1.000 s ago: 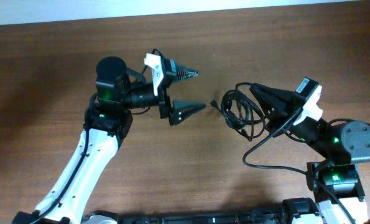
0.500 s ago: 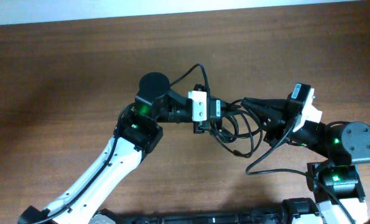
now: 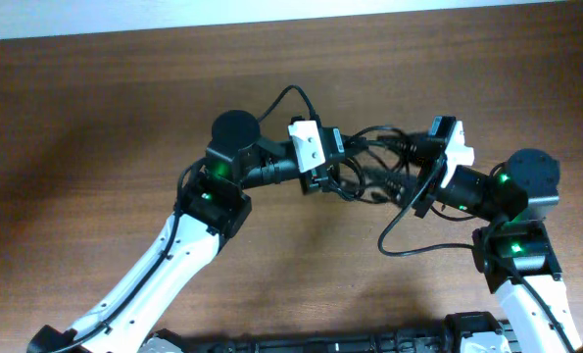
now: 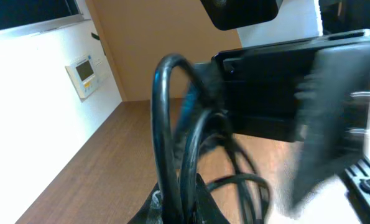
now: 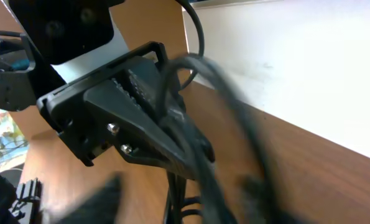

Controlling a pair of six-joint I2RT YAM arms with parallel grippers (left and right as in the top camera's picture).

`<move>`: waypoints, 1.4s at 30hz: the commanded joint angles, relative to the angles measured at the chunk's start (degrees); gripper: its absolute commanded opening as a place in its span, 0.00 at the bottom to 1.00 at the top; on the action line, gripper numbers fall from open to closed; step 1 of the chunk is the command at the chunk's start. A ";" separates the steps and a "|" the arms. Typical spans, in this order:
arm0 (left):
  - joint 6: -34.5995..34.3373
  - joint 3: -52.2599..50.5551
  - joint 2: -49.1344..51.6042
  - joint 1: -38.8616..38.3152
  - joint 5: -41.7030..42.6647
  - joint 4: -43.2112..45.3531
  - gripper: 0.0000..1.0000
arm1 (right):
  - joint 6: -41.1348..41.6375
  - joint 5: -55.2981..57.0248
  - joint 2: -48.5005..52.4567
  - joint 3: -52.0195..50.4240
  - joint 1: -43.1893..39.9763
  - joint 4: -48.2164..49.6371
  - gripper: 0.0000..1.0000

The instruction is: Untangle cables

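Overhead, the left hand (image 3: 342, 179) reaches in from one side and the right hand (image 3: 401, 165) from the other. Their tips nearly meet above the middle of the worktop (image 3: 95, 118), with the cables (image 3: 372, 178) bunched between them. The left hand looks clenched on several strands: its own wrist view has black loops rising straight out from between its fingertips, and the right wrist view shows its ribbed fingers drawn together around them. The right hand is partly open and not grasping; whether it is closing or opening I cannot tell, since its own fingers are a blur. The bundle appears lifted rather than lying flat. I judge the task barely begun: the loops overlap in one clump and no cord lies apart. Only the wrist views show the grip.
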 commanded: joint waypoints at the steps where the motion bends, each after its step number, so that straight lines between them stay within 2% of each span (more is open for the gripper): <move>1: -4.39 0.37 -0.66 1.07 1.53 0.50 0.00 | -1.01 -0.35 0.04 0.24 -0.22 0.28 0.04; 4: -7.37 0.37 -0.66 1.05 2.82 2.03 0.00 | -0.96 -0.39 0.04 0.24 -0.20 0.24 0.04; 5: -9.22 0.37 -0.66 1.05 2.80 3.21 0.27 | -0.96 -0.39 0.04 0.24 -0.20 0.74 0.04; 6: -9.66 0.37 -0.66 1.07 2.78 3.13 0.59 | -0.96 -0.37 0.04 0.26 -0.22 1.33 0.04; 8: -16.24 0.37 -0.76 2.73 2.38 3.17 0.98 | -0.96 -0.37 0.02 0.26 -1.31 2.73 0.04; 10: -25.38 0.37 -0.98 6.64 3.74 3.13 0.99 | -0.74 -0.87 -0.81 0.26 -3.69 2.89 0.04; 12: -29.51 0.37 -0.98 11.04 8.90 2.64 0.99 | -0.70 -2.10 -2.80 0.26 -5.03 3.45 0.04; 14: -29.49 0.37 -0.98 13.68 13.70 0.94 0.99 | 0.04 -2.56 -5.49 0.26 -5.05 4.57 0.04; 17: -27.41 0.37 -0.81 13.31 17.31 -0.57 0.99 | 6.21 -5.33 -6.36 0.26 -5.05 9.14 0.04; 18: -25.57 0.37 -0.81 13.25 17.84 -1.64 0.99 | 7.54 -5.55 -6.36 0.26 -5.05 9.33 0.04; 24: -24.92 0.37 -0.81 10.21 17.44 -1.92 0.99 | 10.10 -7.37 -6.36 0.26 -5.05 12.04 0.04; 26: -24.09 0.37 -0.81 9.33 12.39 -3.39 0.99 | 10.12 -8.39 -6.36 0.26 -5.03 12.98 0.04; 27: -24.11 0.37 -0.81 9.11 9.46 -3.37 0.89 | 10.12 -8.81 -6.36 0.26 -5.05 12.98 0.04; 31: -24.13 0.37 -0.81 8.72 5.53 -3.69 0.83 | 10.32 -11.08 -6.36 0.26 -5.03 13.22 0.04; 33: -24.13 0.37 -0.81 5.84 -3.91 -5.09 0.83 | 10.32 -11.54 -6.36 0.26 -5.03 13.20 0.04; 35: -24.09 0.37 -0.81 3.10 -5.84 -5.05 0.91 | 10.32 -11.56 -6.36 0.26 -5.03 13.20 0.04; 38: -24.09 0.37 -0.81 1.09 -8.28 -5.14 0.91 | 10.32 -11.63 -6.36 0.26 -5.03 13.20 0.04; 39: -24.11 0.37 -0.81 1.03 -10.40 -5.29 0.83 | 10.32 -11.74 -6.36 0.26 -5.03 13.18 0.04; 40: -25.20 0.37 -0.81 1.03 -18.01 -6.88 0.59 | 10.29 -11.72 -6.36 0.26 -5.05 13.20 0.04; 41: -29.53 0.37 -0.81 1.05 -24.94 -9.27 0.62 | 10.29 -11.69 -6.36 0.26 -5.05 13.20 0.04; 42: -36.65 0.37 -0.81 1.05 -33.94 -13.44 0.59 | 10.29 -11.69 -6.36 0.26 -5.05 13.20 0.04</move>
